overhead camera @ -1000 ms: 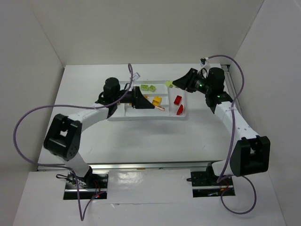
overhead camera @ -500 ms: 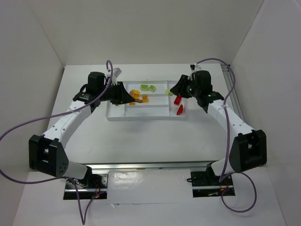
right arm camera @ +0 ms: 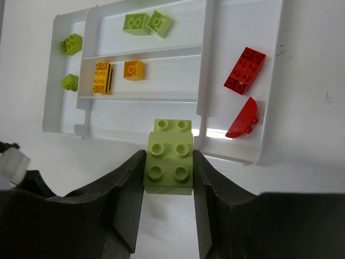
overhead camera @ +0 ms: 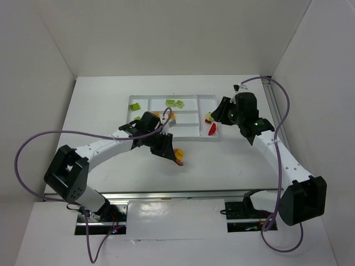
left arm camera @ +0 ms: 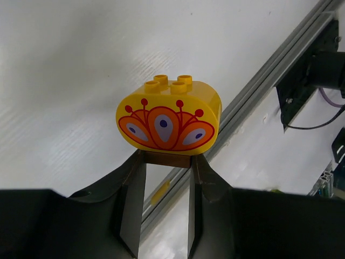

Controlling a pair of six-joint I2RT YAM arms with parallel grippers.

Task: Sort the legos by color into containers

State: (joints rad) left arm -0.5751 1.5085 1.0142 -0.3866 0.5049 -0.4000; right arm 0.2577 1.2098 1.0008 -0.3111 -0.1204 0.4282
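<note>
Left gripper (left arm camera: 164,162): closed on a brownish piece (left arm camera: 166,158) carrying a yellow-orange rounded brick (left arm camera: 168,121), which sits just past the fingertips, over the table (left arm camera: 59,81).
Right gripper (right arm camera: 168,159): clamped on a lime green brick (right arm camera: 170,172), studs up, between the fingers.
Tray (right arm camera: 135,116): just ahead of the right gripper.
Red bricks (right arm camera: 245,70): 2, ahead and right, in the end compartment.
Orange bricks (right arm camera: 105,77): 2, ahead and left, in the middle compartment.
</note>
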